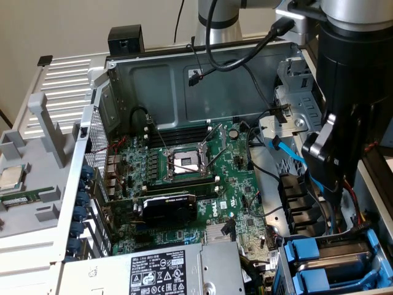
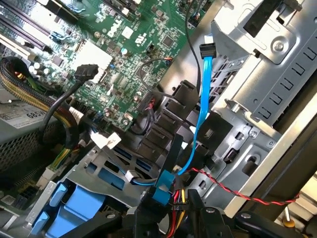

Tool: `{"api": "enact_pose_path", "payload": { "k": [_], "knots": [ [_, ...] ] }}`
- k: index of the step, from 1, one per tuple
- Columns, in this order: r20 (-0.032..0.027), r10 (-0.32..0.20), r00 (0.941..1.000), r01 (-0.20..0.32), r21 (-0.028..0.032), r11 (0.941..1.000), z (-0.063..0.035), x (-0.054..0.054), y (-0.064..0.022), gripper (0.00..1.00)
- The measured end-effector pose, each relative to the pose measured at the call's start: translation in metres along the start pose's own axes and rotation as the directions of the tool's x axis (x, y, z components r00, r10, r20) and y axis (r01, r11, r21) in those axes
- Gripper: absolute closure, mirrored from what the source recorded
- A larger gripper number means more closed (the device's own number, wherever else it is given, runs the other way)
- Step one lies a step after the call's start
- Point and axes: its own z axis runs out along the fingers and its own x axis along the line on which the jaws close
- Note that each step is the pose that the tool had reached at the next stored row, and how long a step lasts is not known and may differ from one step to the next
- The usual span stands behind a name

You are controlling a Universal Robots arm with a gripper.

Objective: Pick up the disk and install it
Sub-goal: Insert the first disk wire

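Note:
My black gripper (image 1: 327,179) hangs over the exterior view's right side of the open computer case, just above the drive cage (image 1: 288,270). Two blue plastic frames (image 1: 307,252) sit stacked in that cage, with dark grey metal between their blue rails. No white label shows, so I cannot tell which one holds the disk. In the wrist view the blue frames (image 2: 64,208) lie under the cage's metal bracket. A blue data cable's plug (image 2: 163,191) and red and yellow wires sit right by my gripper (image 2: 173,225). Nothing is visibly held.
The green motherboard (image 1: 184,178) with its open processor socket (image 1: 184,163) fills the case floor. A grey power-supply box (image 1: 159,273) lies at the front. A blue cable (image 1: 288,153) and black cables cross the metal bays (image 1: 295,104). A small silver chip (image 1: 11,178) rests outside, left.

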Motion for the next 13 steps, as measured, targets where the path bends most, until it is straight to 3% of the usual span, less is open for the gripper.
{"api": "enact_pose_path", "payload": {
  "k": [13],
  "knots": [
    [0.0009,0.006,1.0,-0.006,-0.0015,1.0,0.0003,-0.0026,-0.0012,0.65]
  ]
}}
